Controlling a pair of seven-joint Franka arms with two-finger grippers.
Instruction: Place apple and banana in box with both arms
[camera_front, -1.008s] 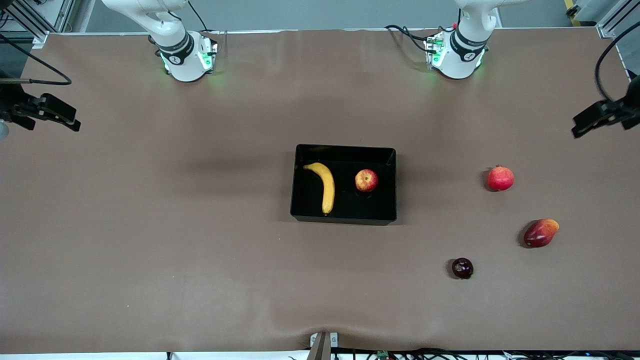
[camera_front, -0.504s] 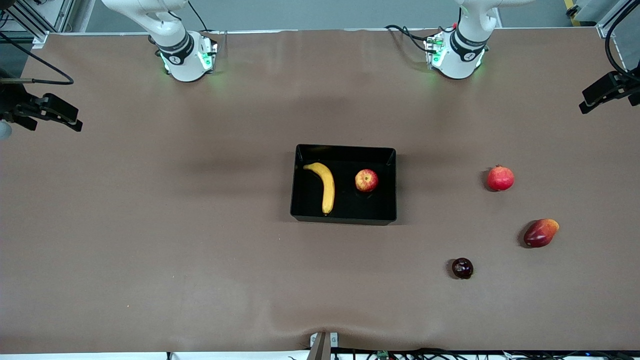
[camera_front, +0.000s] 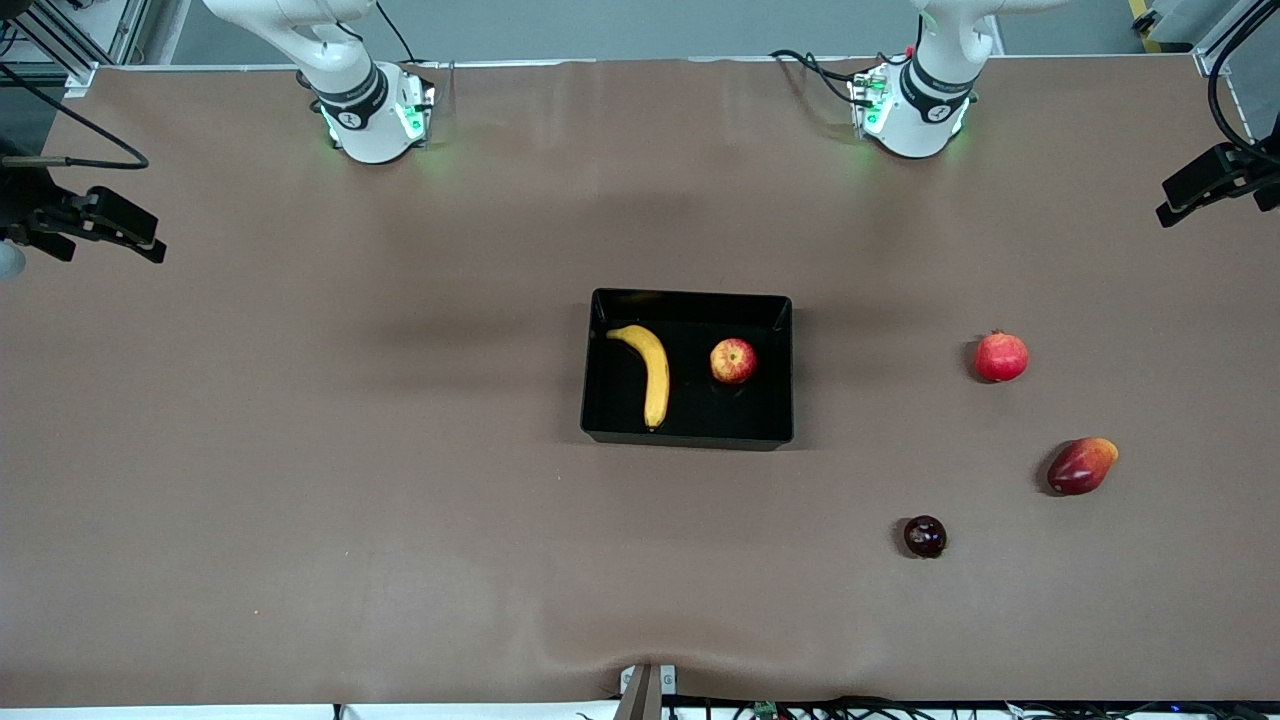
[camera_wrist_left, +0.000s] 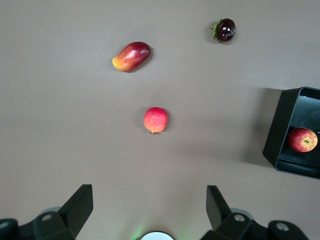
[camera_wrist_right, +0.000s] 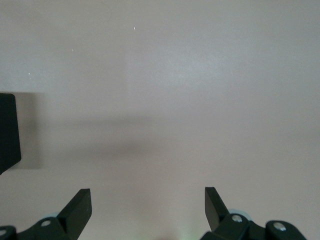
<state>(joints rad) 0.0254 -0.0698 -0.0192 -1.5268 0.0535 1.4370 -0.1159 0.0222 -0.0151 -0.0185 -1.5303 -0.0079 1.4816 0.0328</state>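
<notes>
The black box (camera_front: 600, 420) stands at the middle of the table. The banana (camera_front: 652, 370) lies in it at the side toward the right arm's end. The apple (camera_front: 733, 361) sits in it at the side toward the left arm's end. The apple (camera_wrist_left: 302, 139) and a box wall (camera_wrist_left: 280, 130) also show in the left wrist view; a box corner (camera_wrist_right: 7, 130) shows in the right wrist view. My left gripper (camera_front: 1170, 210) (camera_wrist_left: 149, 200) is open and empty, up over the left arm's end of the table. My right gripper (camera_front: 150, 245) (camera_wrist_right: 147, 202) is open and empty, up over the right arm's end.
Three loose fruits lie on the brown table between the box and the left arm's end: a red pomegranate (camera_front: 1001, 357) (camera_wrist_left: 156, 120), a red-orange mango-like fruit (camera_front: 1081, 466) (camera_wrist_left: 131, 56), and a small dark fruit (camera_front: 925, 536) (camera_wrist_left: 225, 29) nearest the front camera.
My left gripper has drawn back toward the robots' side and the table end, then held still. My right gripper has barely moved. The fruits and box have not moved.
</notes>
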